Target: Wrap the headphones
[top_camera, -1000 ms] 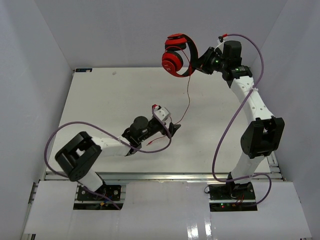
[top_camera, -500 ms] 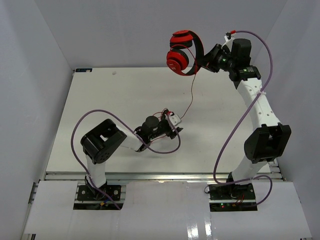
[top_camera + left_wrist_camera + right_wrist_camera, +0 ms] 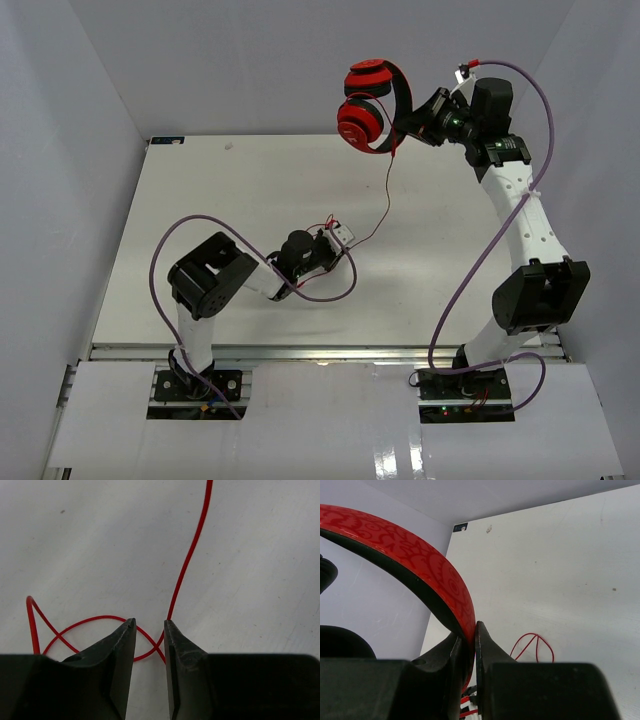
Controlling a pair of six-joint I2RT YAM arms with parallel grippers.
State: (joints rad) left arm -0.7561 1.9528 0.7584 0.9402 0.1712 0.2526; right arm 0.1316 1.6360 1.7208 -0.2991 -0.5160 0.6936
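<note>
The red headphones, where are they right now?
In the top view the headphones are up in the air over the table's far edge, right of centre, headband clamped in the right pincer, thin cord trailing down to the table.

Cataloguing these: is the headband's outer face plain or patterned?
Patterned: red headband with darker red swirls, black lining. Clearest in the right wrist view.

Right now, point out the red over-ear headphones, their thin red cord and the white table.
Red over-ear headphones (image 3: 362, 122): top external view, round red cup.
Thin red cord (image 3: 187, 562): left wrist view, straight upper stretch.
White table (image 3: 200, 200): top external view, bare patch.
</note>
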